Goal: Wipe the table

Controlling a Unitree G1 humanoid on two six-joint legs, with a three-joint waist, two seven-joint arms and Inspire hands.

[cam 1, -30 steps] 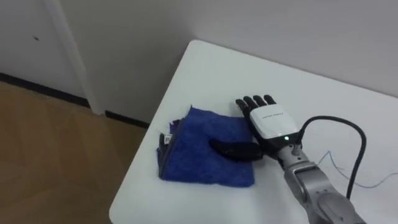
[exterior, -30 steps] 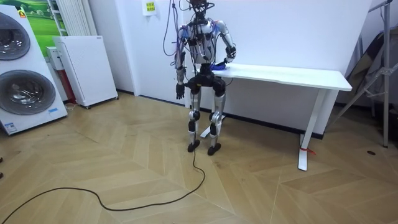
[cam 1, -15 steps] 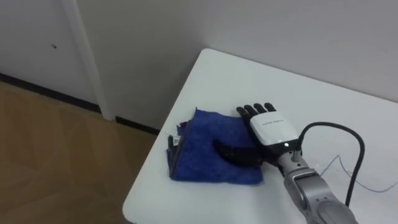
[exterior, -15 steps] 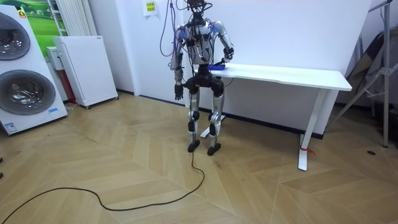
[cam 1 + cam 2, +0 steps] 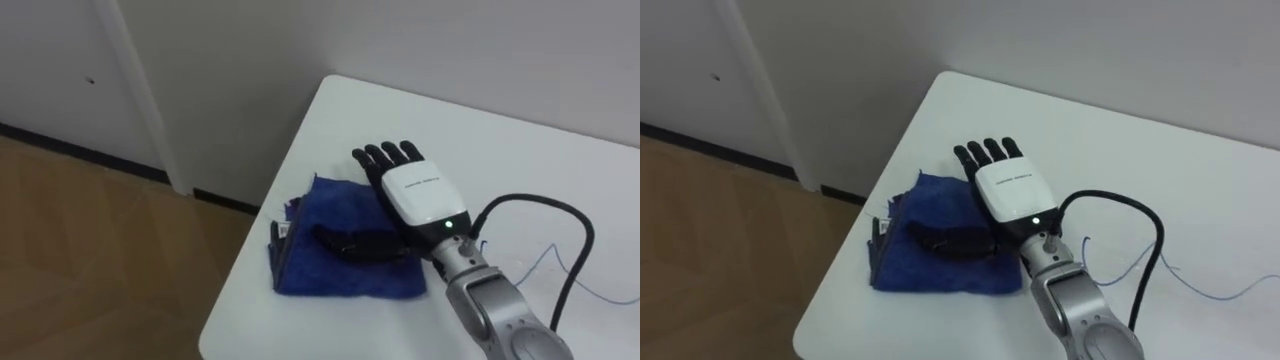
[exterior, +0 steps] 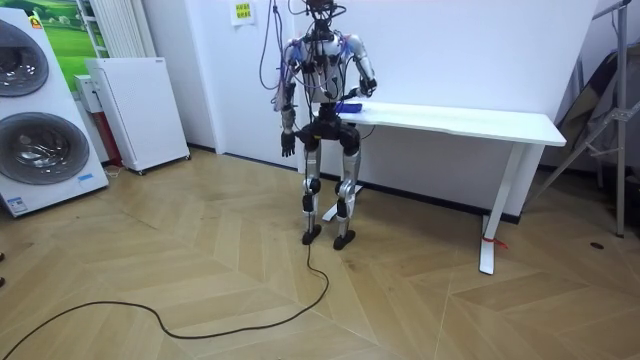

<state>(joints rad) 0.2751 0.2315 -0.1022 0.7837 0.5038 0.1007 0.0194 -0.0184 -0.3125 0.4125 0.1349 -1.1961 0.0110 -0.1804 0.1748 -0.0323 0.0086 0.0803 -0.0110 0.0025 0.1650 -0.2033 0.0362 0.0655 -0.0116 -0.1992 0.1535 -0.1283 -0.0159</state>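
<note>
A folded blue cloth (image 5: 325, 258) (image 5: 925, 262) lies near the left end of the white table (image 5: 520, 170) (image 5: 1140, 160), close to its front edge. My right hand (image 5: 405, 195) (image 5: 1005, 190) lies flat and open on the cloth's right part, fingers straight and pointing away from me onto the table top, thumb stretched left across the cloth. In the room view I stand at the left end of the table (image 6: 470, 122), right hand (image 6: 364, 93) on the cloth (image 6: 347, 104), left hand (image 6: 288, 148) hanging at my side.
The table's left corner and front edge are right beside the cloth, with wooden floor (image 5: 90, 260) below. A wall (image 5: 450, 50) runs behind the table. A thin blue line is drawn on the top to the right. A washing machine (image 6: 40, 120) and a white cabinet (image 6: 135, 110) stand off to the room view's left.
My right hand has slid a little left and away from me over the cloth, its fingers now reaching farther past the cloth's far edge. The cloth has kept its place.
</note>
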